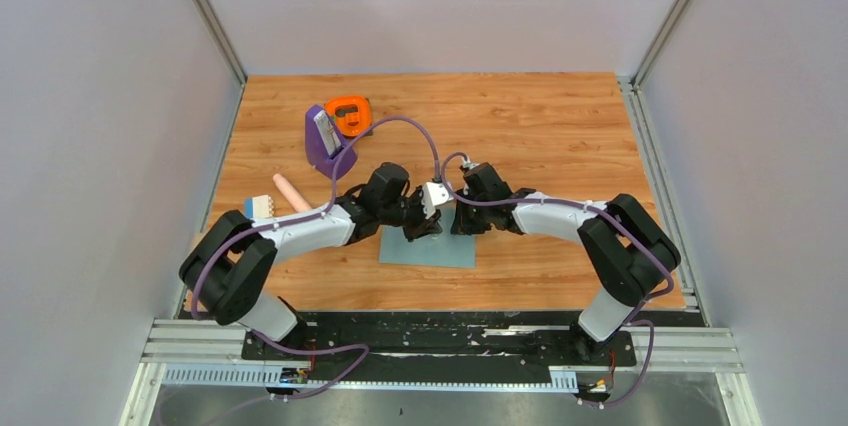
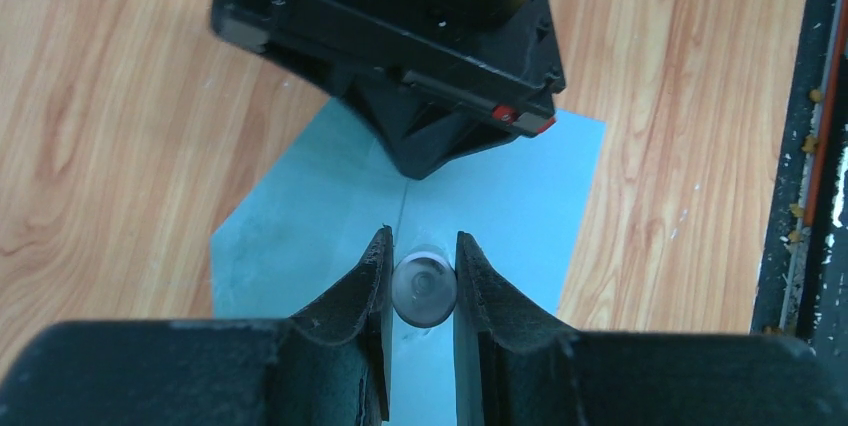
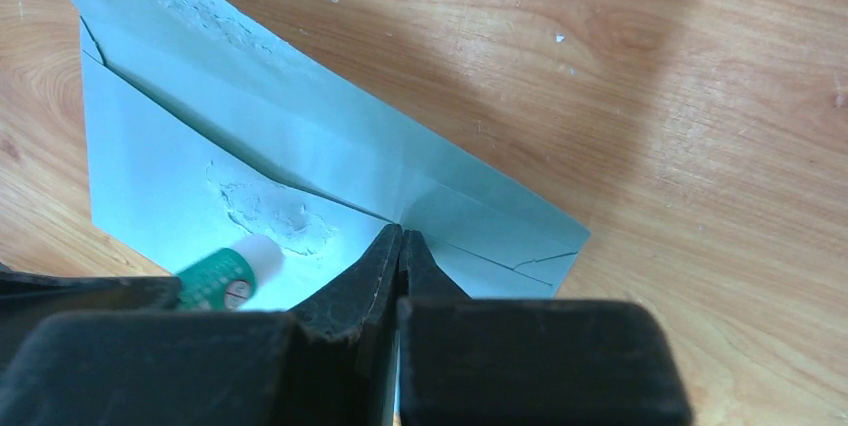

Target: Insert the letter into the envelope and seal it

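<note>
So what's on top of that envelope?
The left gripper holds a glue stick over the envelope, and the shut right gripper is down at its fold. No letter shows; the paper hides whatever is inside.

Envelope on table near front edge, glue stick over it, stand behind-left.

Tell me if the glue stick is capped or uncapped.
Uncapped: the glue stick, held in the left tool, shows a bare white tip over the envelope, beside a glue patch.
</note>
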`<state>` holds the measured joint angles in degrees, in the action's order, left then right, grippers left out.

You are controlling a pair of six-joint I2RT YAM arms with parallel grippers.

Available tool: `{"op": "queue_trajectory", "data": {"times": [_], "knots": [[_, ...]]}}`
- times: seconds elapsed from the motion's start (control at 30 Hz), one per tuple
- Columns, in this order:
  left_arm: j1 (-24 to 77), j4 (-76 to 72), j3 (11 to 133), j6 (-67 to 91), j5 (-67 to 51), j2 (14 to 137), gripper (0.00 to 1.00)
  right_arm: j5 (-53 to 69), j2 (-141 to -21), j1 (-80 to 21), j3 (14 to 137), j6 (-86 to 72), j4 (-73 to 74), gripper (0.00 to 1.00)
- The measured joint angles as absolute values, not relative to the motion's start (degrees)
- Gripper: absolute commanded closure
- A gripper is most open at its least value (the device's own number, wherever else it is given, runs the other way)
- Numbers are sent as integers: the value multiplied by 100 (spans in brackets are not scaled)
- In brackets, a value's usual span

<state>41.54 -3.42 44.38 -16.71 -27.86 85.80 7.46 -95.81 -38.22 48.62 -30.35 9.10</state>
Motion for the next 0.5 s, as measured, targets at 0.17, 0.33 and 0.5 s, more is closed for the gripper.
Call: {"op": "queue_trajectory", "data": {"times": [0.17, 0.33, 0.5], "knots": [[4327, -635, 4442, -1629, -2818, 8958, 100, 775, -9590, -3824, 4864, -3041, 913, 100], [4344, -794, 4447, -1638, -2740, 9124, 100, 801, -9596, -3813, 4869, -3057, 906, 100], [4355, -810, 4447, -1673, -2552, 9115, 100, 797, -9596, -3813, 4869, -3055, 897, 100]]}}
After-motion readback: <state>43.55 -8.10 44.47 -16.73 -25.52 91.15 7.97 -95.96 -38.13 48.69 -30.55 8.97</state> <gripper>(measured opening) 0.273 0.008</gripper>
